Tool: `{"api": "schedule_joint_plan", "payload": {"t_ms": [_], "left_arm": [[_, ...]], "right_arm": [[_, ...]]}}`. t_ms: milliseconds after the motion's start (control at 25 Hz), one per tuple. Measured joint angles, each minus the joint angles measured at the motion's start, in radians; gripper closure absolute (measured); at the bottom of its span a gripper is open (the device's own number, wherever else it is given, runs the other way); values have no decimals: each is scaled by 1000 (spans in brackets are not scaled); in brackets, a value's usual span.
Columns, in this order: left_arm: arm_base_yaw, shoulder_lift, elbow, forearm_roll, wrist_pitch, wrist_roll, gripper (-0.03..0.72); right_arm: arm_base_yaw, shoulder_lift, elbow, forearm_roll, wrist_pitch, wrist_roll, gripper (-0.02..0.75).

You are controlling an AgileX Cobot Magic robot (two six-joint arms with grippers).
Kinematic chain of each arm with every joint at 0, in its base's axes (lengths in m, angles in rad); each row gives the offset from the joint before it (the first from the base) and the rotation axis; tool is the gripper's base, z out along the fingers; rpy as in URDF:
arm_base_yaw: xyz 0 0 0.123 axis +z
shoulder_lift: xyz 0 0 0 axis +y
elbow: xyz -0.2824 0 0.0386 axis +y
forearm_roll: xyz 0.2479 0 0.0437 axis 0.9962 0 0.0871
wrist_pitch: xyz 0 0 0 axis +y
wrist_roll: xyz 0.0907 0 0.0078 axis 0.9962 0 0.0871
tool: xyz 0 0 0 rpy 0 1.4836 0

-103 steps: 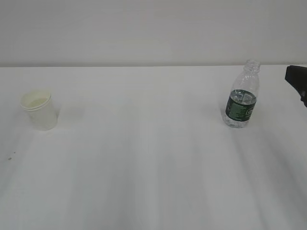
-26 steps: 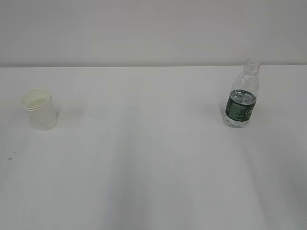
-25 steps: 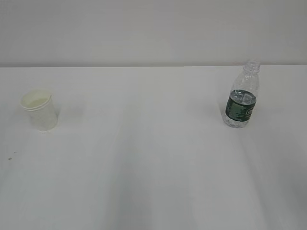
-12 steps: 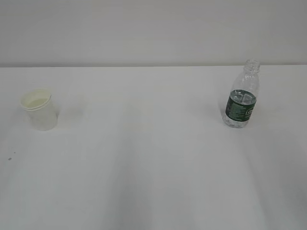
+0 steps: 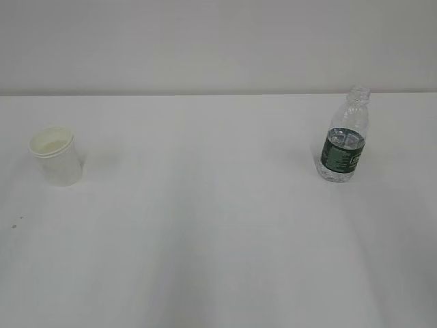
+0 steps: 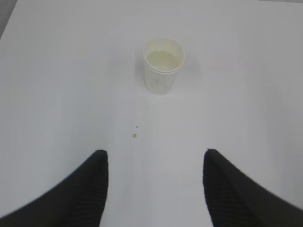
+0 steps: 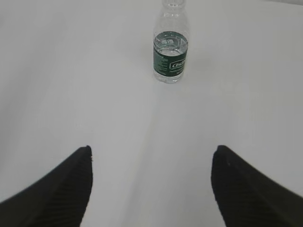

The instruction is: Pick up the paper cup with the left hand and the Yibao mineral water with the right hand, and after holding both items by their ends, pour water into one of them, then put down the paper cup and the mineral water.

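Observation:
The paper cup (image 5: 57,157) stands upright at the left of the white table (image 5: 205,225); in the left wrist view the paper cup (image 6: 163,66) is empty. The Yibao mineral water (image 5: 345,139) stands upright at the right, capless, partly filled, with its dark green label band. My left hand's gripper (image 6: 155,153) is open and empty, well back from the cup. In the right wrist view the Yibao mineral water (image 7: 171,52) stands far ahead of my right hand's gripper (image 7: 151,150), which is open and empty. Neither arm shows in the exterior view.
Two tiny specks (image 6: 135,135) lie on the table between the left gripper and the cup. A pale wall (image 5: 218,41) runs behind the table's far edge.
Over the last second nothing has visibly changed. About four seconds ago a black part of the right arm showed at the right edge of the exterior view; it is gone from that view now.

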Motion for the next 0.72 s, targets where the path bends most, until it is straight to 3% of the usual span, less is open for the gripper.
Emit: {"api": "schedule_joint_plan", "payload": {"t_ms": [400, 720], "left_arm": [[0, -2, 0, -39, 2, 6, 274], [0, -4, 0, -98, 2, 76, 276]], "right_arm": [[0, -25, -1, 0, 32, 0, 181], [0, -25, -1, 4, 53, 0, 186]]}}
